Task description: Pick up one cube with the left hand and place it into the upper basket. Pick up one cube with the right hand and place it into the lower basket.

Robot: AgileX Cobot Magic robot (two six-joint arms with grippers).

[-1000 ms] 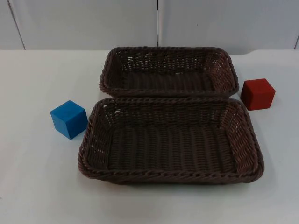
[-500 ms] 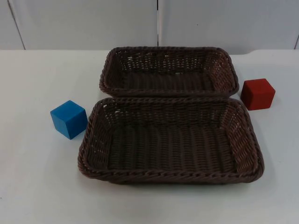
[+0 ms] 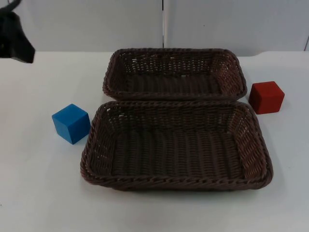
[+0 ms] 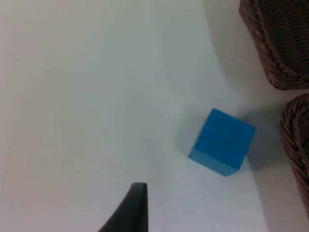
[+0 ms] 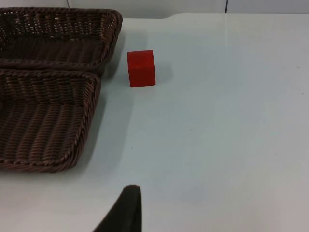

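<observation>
Since the earlier frames, the left arm [image 3: 14, 36] has come into the top view at the far left corner, a dark shape above the bench; the cubes and baskets have not shifted.

Two brown woven baskets sit on the white bench [image 3: 38, 193], touching along their long sides. The upper basket [image 3: 110, 72] lies farther away, towards the grey wall. The lower basket [image 3: 178, 182] lies nearer and is larger. Both are empty.

The blue cube [image 3: 71, 123] rests on the bench just left of the lower basket, close beside its left rim without clearly touching it. The red cube [image 3: 266, 97] rests on the bench at the right, just beside the right end of the upper basket.

The left claw [image 4: 129, 212] hangs above bare bench, with the blue cube ahead of it and apart from it. One black fingertip can be made out; whether the claw is open or closed cannot be told, though it holds nothing visible.

The right claw [image 5: 124, 210] waits above the bench near the lower basket's right end, well apart from the red cube. Its state cannot be told either.

Nothing of the task is done yet. Both picks and both placements are left; the left arm appears to be starting its approach to the blue cube.
</observation>
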